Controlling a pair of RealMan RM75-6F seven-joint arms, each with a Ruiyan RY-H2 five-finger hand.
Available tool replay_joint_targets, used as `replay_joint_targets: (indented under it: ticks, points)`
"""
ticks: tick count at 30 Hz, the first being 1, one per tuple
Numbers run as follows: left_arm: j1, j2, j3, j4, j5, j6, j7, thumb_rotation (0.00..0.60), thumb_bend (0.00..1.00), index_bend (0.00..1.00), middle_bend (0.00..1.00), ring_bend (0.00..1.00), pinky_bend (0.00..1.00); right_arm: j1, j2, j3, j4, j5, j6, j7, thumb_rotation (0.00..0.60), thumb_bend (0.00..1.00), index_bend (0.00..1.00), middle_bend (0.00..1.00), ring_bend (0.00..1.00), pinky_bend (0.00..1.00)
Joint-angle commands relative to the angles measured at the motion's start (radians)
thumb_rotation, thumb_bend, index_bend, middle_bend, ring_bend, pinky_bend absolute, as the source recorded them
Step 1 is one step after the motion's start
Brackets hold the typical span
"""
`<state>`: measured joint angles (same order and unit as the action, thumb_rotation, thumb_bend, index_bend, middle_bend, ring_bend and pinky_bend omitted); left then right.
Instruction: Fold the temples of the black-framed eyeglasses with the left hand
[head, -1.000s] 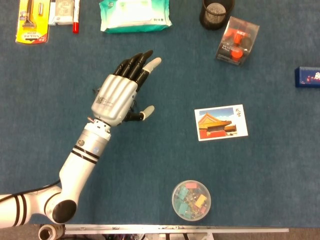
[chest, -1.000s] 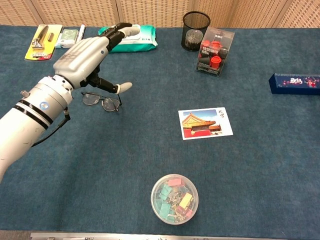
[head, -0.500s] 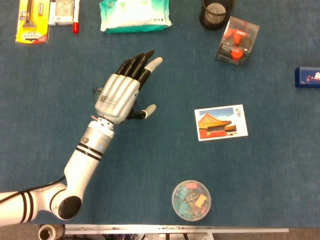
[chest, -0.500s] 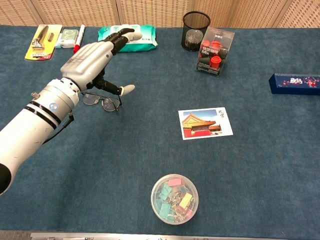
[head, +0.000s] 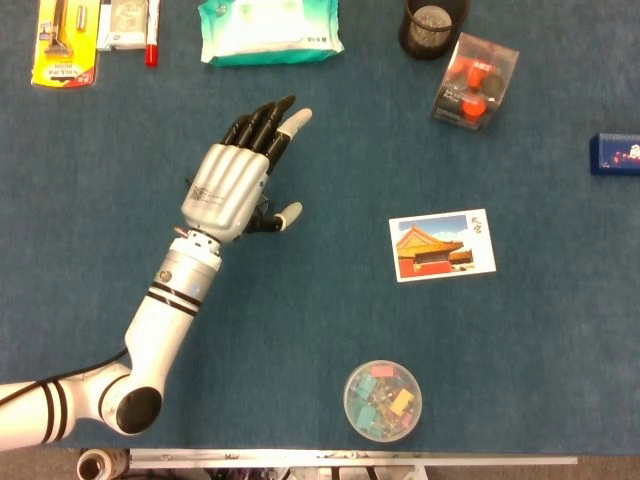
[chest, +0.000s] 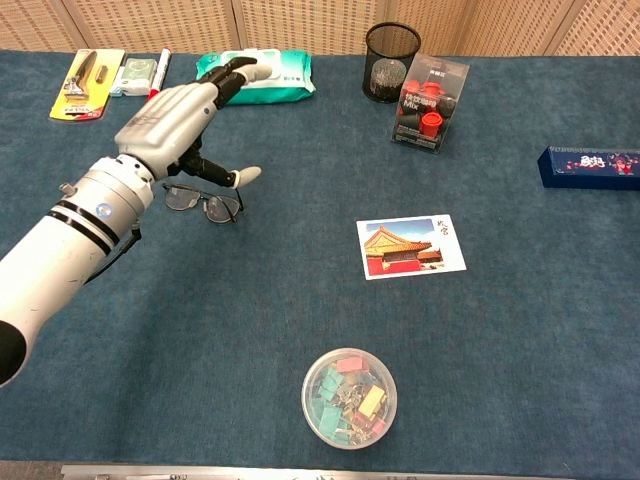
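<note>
The silver-and-black left hand (chest: 175, 115) hovers with fingers stretched out and apart, holding nothing, over the black-framed eyeglasses (chest: 203, 203) lying on the blue felt table (chest: 250, 320). Over the last second it has slid slightly left and back, thumb still near the lenses, so folding likely has not begun. To the right lie a palace postcard (chest: 411, 246) and a clear tub of coloured binder clips (chest: 349, 397).

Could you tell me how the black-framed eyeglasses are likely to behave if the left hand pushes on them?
The eyeglasses look thin-framed, so probably light and apt to slide on the table. Lenses seem fragile. The left hand hovers over them, fingers spread.
</note>
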<state>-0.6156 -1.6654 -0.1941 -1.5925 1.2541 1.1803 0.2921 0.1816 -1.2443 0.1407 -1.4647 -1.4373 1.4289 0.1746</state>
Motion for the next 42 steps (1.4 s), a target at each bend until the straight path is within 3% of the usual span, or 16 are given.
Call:
replay_joint_targets:
  ticks: [1,22,31,42]
  points:
    - [0.002,-0.003,0.0,0.009,0.0,0.004,0.001,0.6,0.22,0.07,0.0,0.0,0.1,0.0,0.0,0.0,-0.001,-0.001,0.0,-0.001,0.6,0.6,0.58,0.52,0.42,0.66]
    - [0.006,-0.011,0.001,0.051,-0.024,-0.006,-0.003,0.6,0.22,0.07,0.0,0.0,0.1,-0.003,-0.003,-0.002,0.001,-0.001,-0.001,-0.002,0.6,0.6,0.58,0.52,0.42,0.66]
    - [0.005,-0.015,0.0,0.062,-0.032,-0.013,0.0,0.6,0.35,0.07,0.0,0.0,0.1,-0.004,-0.001,-0.002,0.001,-0.002,0.0,0.002,0.6,0.6,0.58,0.52,0.42,0.66]
    - [0.003,-0.021,0.0,0.087,-0.046,-0.029,-0.01,0.6,0.36,0.07,0.0,0.0,0.1,-0.005,0.0,-0.002,0.002,-0.002,-0.001,0.003,0.6,0.6,0.58,0.52,0.42,0.66]
